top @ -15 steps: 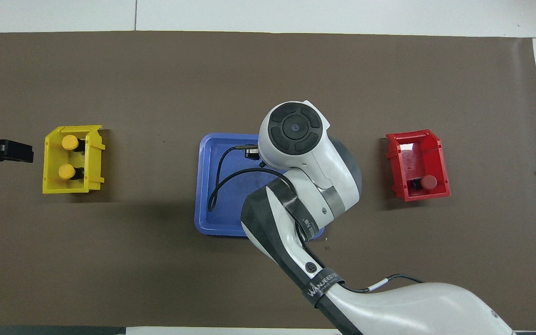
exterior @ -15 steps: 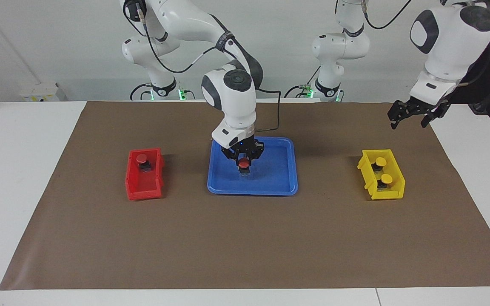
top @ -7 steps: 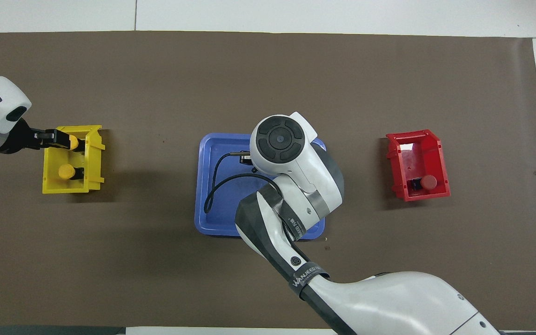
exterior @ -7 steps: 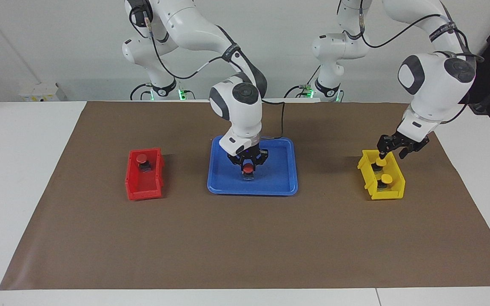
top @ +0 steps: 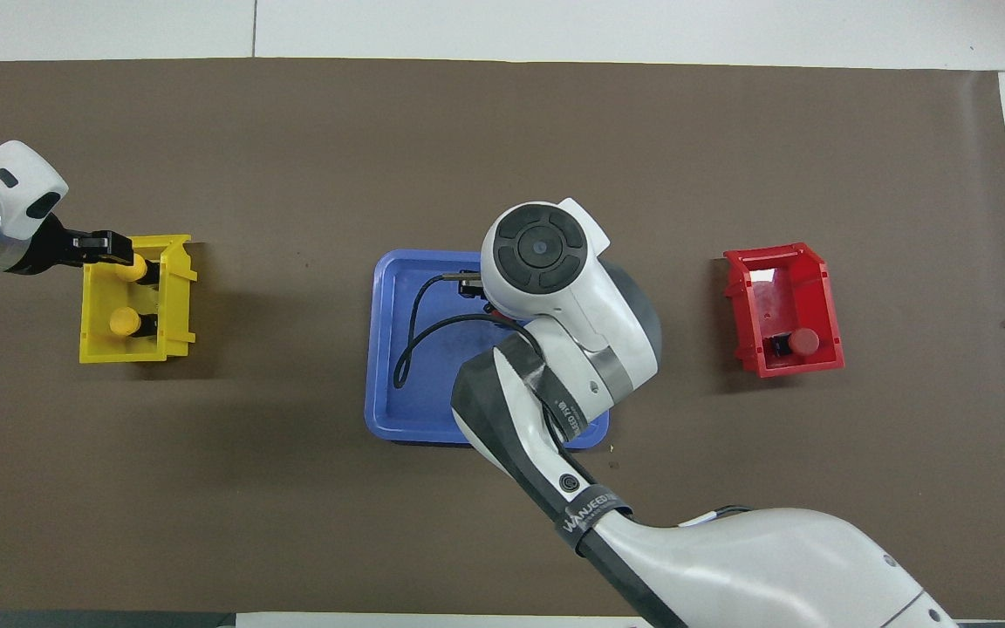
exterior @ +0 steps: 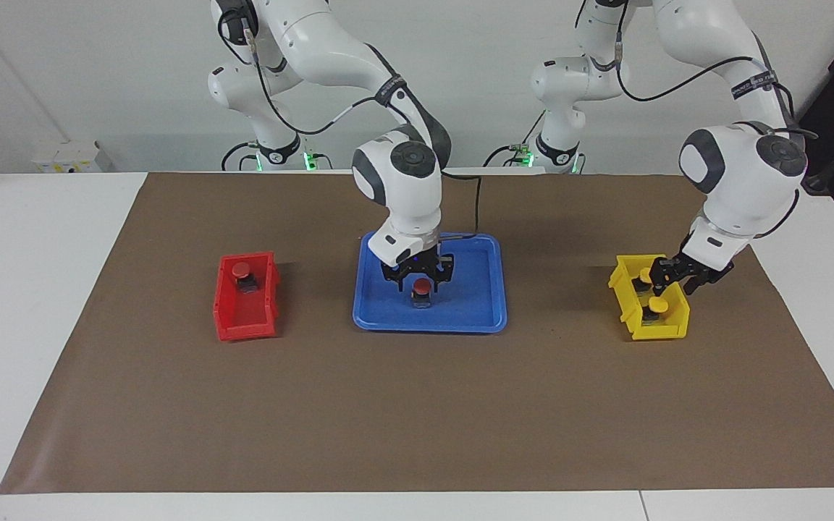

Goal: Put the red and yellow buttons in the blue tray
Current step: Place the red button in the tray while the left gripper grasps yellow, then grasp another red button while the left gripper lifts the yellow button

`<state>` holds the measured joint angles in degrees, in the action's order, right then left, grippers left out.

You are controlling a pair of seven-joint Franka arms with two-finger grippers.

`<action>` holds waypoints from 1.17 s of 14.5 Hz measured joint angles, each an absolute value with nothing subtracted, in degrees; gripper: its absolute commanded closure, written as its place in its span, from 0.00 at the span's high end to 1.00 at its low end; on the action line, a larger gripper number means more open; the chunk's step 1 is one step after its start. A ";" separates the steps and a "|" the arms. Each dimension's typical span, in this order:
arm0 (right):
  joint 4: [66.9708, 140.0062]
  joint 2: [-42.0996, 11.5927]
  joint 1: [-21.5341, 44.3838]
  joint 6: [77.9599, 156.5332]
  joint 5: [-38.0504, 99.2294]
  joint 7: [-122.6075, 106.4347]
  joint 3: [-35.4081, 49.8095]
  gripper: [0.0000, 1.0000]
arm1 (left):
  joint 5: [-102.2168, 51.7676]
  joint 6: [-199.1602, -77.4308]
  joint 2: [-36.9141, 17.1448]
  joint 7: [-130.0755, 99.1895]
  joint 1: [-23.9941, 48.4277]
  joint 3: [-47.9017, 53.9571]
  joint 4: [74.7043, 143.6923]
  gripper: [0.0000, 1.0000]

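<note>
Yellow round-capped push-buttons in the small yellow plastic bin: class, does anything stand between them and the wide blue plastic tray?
Nothing visible does. Only bare brown mat lies between the yellow bin holding the yellow buttons and the blue tray. The right gripper sits over the tray above a red button.

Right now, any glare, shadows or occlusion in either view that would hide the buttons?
Facing view: even light, soft shadows beside the blue tray, the red button in it visible under the right gripper. Overhead view: the right arm covers that button and much of the tray; pale glare inside the red bin; left gripper partly covers one yellow button.
</note>
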<state>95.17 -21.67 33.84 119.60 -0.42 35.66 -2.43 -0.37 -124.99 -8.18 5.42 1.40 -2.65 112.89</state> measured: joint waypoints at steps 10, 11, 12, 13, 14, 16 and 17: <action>112.23 -3.08 2.86 110.92 0.69 -5.50 -2.80 0.65 | -0.38 -127.97 -11.36 5.78 1.49 -2.26 113.06 0.67; 114.65 -2.56 2.51 112.87 1.16 -5.74 -2.78 0.64 | -0.39 -127.97 -11.36 5.83 1.47 -2.28 113.23 0.67; 117.36 -1.92 2.53 115.28 1.34 -5.74 -2.72 0.63 | -0.38 -128.03 -11.36 5.98 1.45 -2.30 113.49 0.67; 120.30 -1.16 2.59 117.85 1.37 -5.74 -2.54 0.63 | -0.39 -128.33 -11.36 6.33 1.41 -2.31 113.90 0.67; 122.85 -0.39 2.63 119.77 1.38 -5.74 -2.35 0.63 | -0.39 -128.72 -11.36 6.66 1.38 -2.33 114.38 0.67; 126.63 1.15 2.64 121.79 1.38 -5.77 -2.08 0.63 | -0.39 -129.73 -11.37 6.93 1.29 -2.34 115.34 0.03; 127.91 1.83 2.64 122.40 1.38 -5.95 -2.05 0.63 | -0.39 -129.98 -11.36 6.94 1.28 -2.34 115.58 0.01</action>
